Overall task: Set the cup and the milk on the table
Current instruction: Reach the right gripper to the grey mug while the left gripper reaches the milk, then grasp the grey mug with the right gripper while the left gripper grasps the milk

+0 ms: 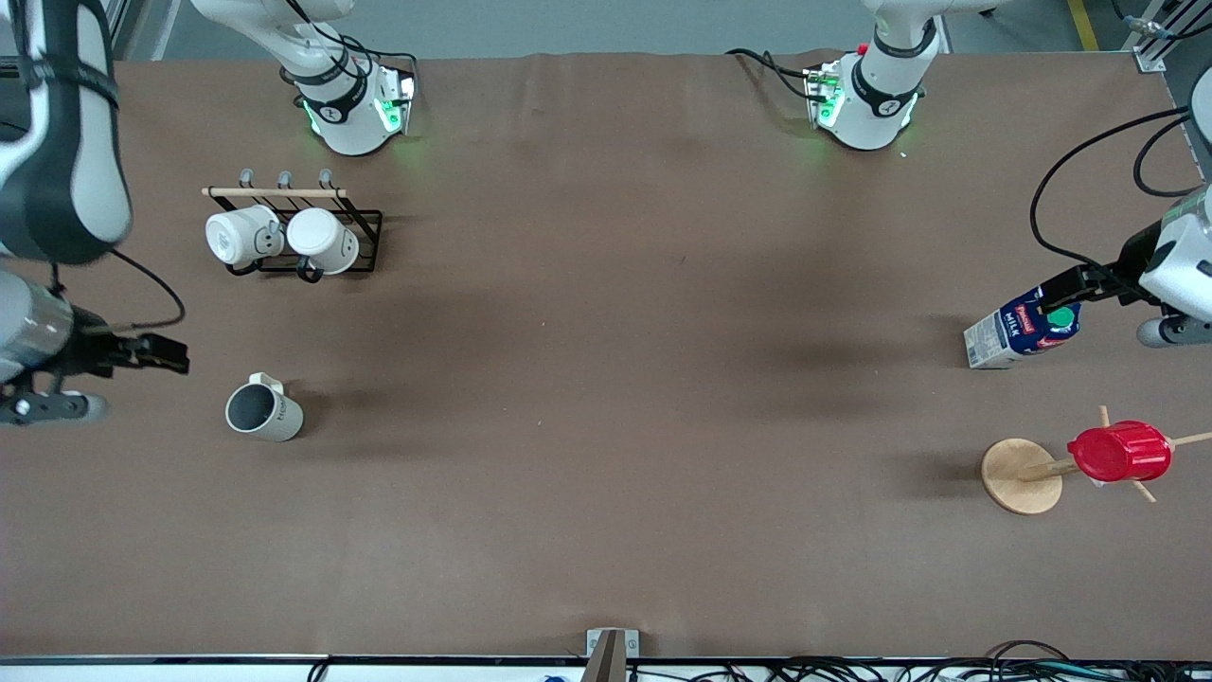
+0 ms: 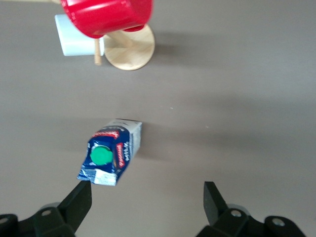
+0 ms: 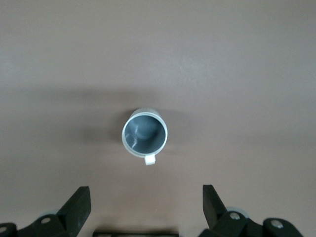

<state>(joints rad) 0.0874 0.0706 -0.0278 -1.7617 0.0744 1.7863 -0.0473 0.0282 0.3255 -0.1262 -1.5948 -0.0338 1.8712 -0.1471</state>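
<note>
The cup (image 1: 263, 411), off-white with a dark grey inside, stands upright on the brown table (image 1: 606, 379) toward the right arm's end. My right gripper (image 1: 175, 355) hangs open and empty in the air beside it. In the right wrist view the cup (image 3: 145, 132) lies apart from the open gripper (image 3: 146, 205). The milk (image 1: 1021, 332), a blue-and-white carton with a green cap, stands on the table at the left arm's end. My left gripper (image 1: 1056, 292) is open over its top edge. In the left wrist view the milk (image 2: 111, 153) sits just off one fingertip (image 2: 79, 200), not between the jaws.
A black wire rack (image 1: 365, 237) with two bright white mugs (image 1: 284, 237) stands farther from the camera than the cup. A wooden mug tree (image 1: 1021, 475) carrying a red ribbed cup (image 1: 1120, 452) stands nearer the camera than the milk. It also shows in the left wrist view (image 2: 129, 47).
</note>
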